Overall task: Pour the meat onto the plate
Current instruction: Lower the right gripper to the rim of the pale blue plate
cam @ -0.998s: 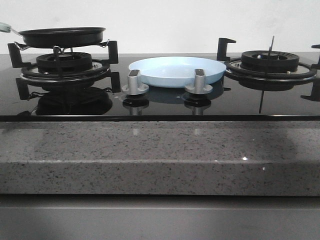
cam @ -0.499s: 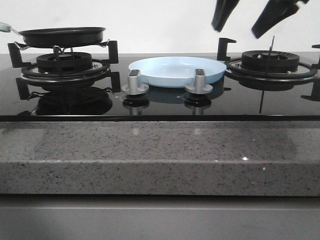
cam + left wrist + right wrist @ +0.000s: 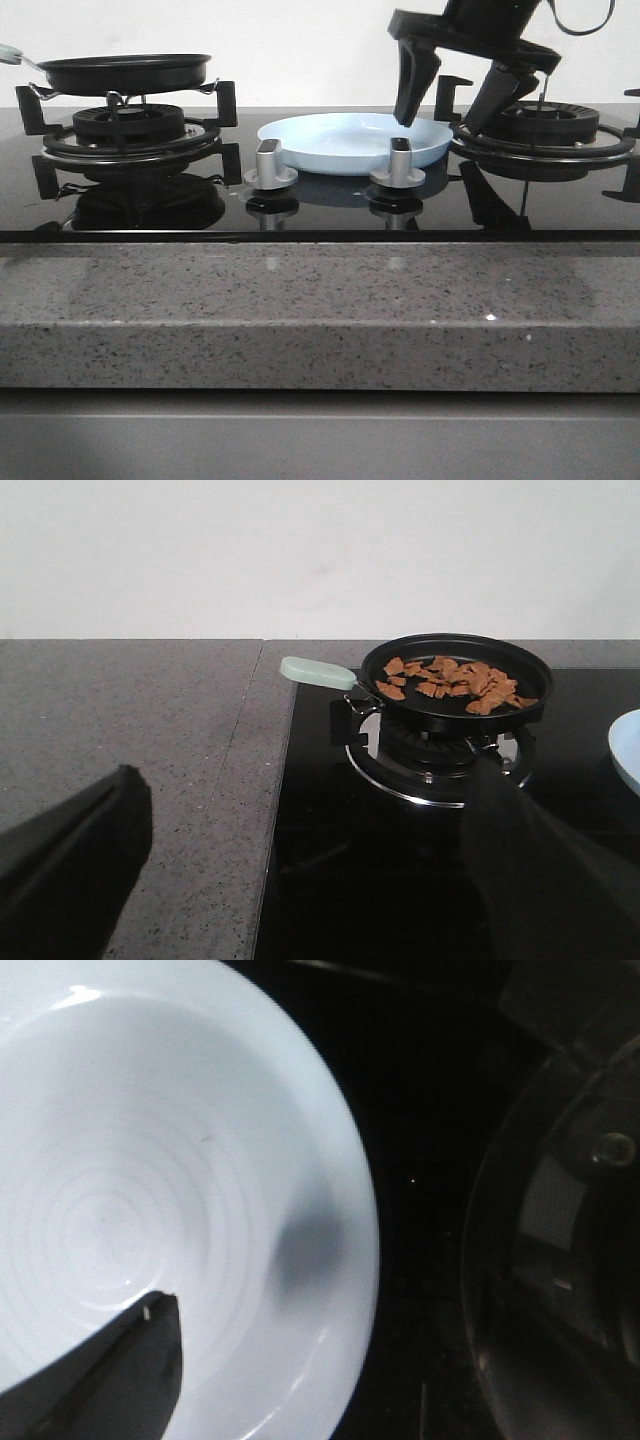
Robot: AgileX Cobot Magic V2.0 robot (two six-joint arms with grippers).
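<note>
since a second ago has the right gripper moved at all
Yes. The right gripper was out of the front view then; it has come down, jaws open, over the plate rim by the right burner.

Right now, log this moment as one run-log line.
stage: approach | right gripper: open, straddling plate rim | left gripper: open, off to the side | meat: in pan on left burner | plate: empty

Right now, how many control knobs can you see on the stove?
2. Both are silver and stand on the black glass in front of the plate: the left knob before its left part, the right knob before its right part. None seems hidden.
</note>
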